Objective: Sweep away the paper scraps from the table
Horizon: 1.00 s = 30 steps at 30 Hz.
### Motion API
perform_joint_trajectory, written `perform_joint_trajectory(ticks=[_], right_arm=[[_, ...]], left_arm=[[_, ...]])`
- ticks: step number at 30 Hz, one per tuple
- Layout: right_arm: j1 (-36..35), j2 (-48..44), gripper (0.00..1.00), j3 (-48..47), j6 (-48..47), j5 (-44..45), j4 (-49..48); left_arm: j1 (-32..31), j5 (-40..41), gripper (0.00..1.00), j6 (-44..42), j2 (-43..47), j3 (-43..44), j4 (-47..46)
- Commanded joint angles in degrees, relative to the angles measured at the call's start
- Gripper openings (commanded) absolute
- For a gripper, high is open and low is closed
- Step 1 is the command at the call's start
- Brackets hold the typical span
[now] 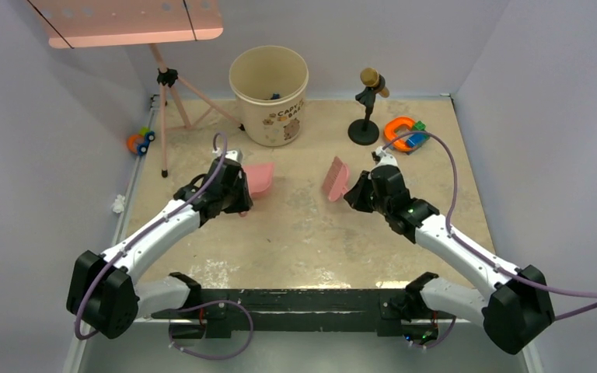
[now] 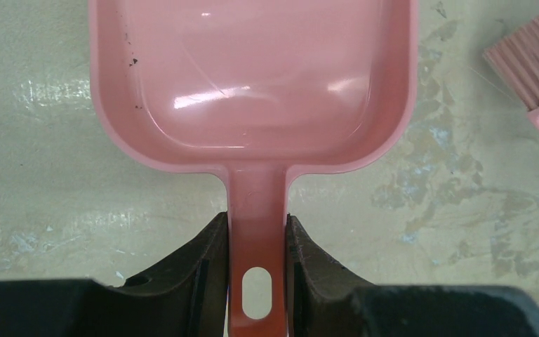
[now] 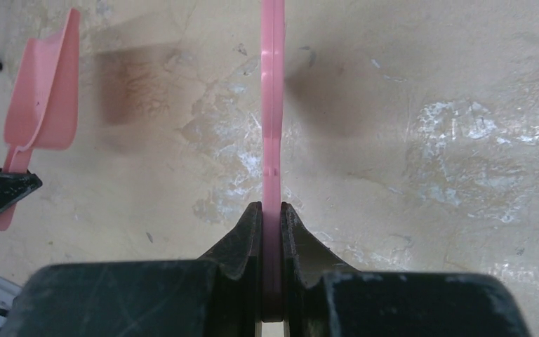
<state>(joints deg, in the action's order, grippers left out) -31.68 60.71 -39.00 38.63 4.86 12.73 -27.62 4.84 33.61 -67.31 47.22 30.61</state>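
My left gripper (image 1: pixel 242 189) (image 2: pixel 256 221) is shut on the handle of a pink dustpan (image 1: pixel 260 178) (image 2: pixel 253 77). The pan is empty apart from a few dark specks and is held low over the table (image 1: pixel 295 233). My right gripper (image 1: pixel 353 190) (image 3: pixel 271 207) is shut on the handle of a pink brush (image 1: pixel 335 179) (image 3: pixel 272 84), seen edge-on in the right wrist view. Pan and brush face each other a short gap apart. No paper scraps show on the tabletop. A dark blue bit (image 1: pixel 274 96) shows inside the bin.
A cream bin (image 1: pixel 268 93) stands at the back centre. A tripod (image 1: pixel 171 101) stands back left and a microphone figure (image 1: pixel 367 105) back right, with an orange-blue-green toy (image 1: pixel 404 134) beside it. A small toy (image 1: pixel 140 141) and a white lump (image 1: pixel 116 203) lie off the left edge.
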Motion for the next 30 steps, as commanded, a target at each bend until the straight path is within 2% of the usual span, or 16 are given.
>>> perform_joint_trajectory(ticks=[1,11,14,17,19,21,22,26,30], right_arm=[[2.6,2.6,0.00,-5.0,1.0,-0.2,-0.5],[15.8,4.9,0.00,-7.6,-0.7,-4.5,1.6],[20.0,7.0,0.00,-7.7,-0.8,-13.1,-2.5],[25.2,9.4,0.22,-5.3,3.0,-25.9,-11.1],[26.9,11.2,0.38,-5.6,4.4,-29.6,-13.8],[27.3,12.3,0.80,-7.5,2.9,-29.8,-11.7],[27.4,12.2,0.86,-8.4,0.9,-28.8,-9.4],[27.4,8.1,0.92,-9.8,-4.6,-19.6,-3.8],[27.4,2.7,0.94,-10.0,-9.3,-13.6,0.1]], left_arm=[[0.1,5.6,0.00,1.2,-2.3,-2.8,-8.3],[0.3,9.6,0.00,0.5,-10.8,0.1,-10.0],[0.5,10.1,0.00,-0.4,-12.9,2.4,-9.3],[0.5,9.9,0.00,-1.6,-14.6,4.8,-7.6],[0.5,9.9,0.00,-1.9,-15.0,5.4,-7.1],[0.5,9.8,0.00,-2.2,-14.8,5.2,-7.0],[0.5,9.8,0.00,-2.2,-14.5,4.9,-7.2],[0.5,10.4,0.00,-2.8,-13.7,3.7,-8.0],[0.5,10.2,0.00,-3.2,-14.1,3.9,-8.6]])
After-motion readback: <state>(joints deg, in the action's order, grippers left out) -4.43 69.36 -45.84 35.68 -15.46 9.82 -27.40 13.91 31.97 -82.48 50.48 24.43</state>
